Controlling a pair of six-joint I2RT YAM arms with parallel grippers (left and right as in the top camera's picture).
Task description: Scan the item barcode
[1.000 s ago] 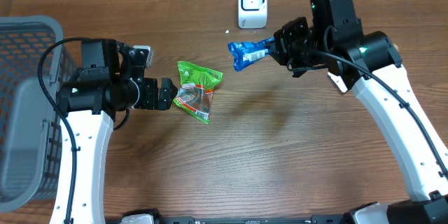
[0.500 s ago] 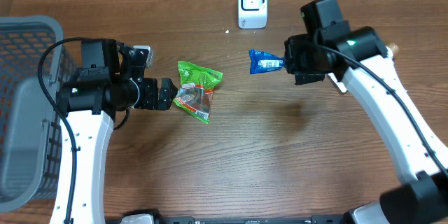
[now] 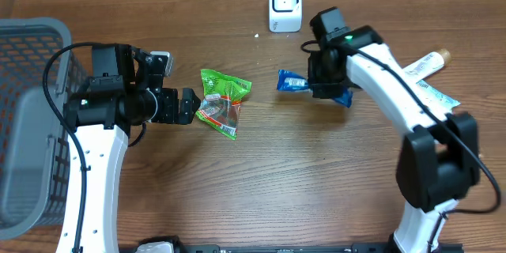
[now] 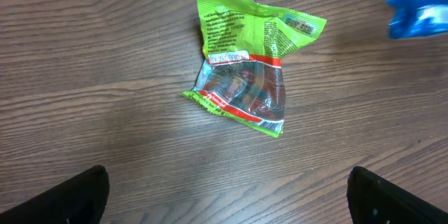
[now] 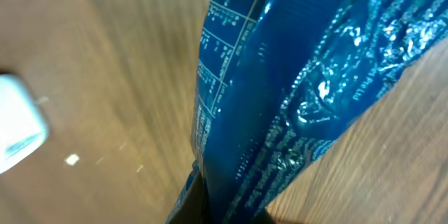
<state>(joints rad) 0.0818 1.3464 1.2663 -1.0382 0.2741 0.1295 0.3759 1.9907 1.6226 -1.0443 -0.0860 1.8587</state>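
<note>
Scan pending: the right gripper (image 3: 320, 87) is clenched on a blue packet (image 3: 291, 83), its long axis lying sideways, with the white scanner (image 3: 285, 4) near, off to its side. The left gripper (image 3: 188, 106), fingers spread, faces a green packet (image 3: 223, 101). No barcode is legible, and the clenched fingertips are hidden.

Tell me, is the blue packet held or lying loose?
Held: the right gripper is shut on the blue packet, which runs out from between the gripper's fingers in the right wrist view.
</note>
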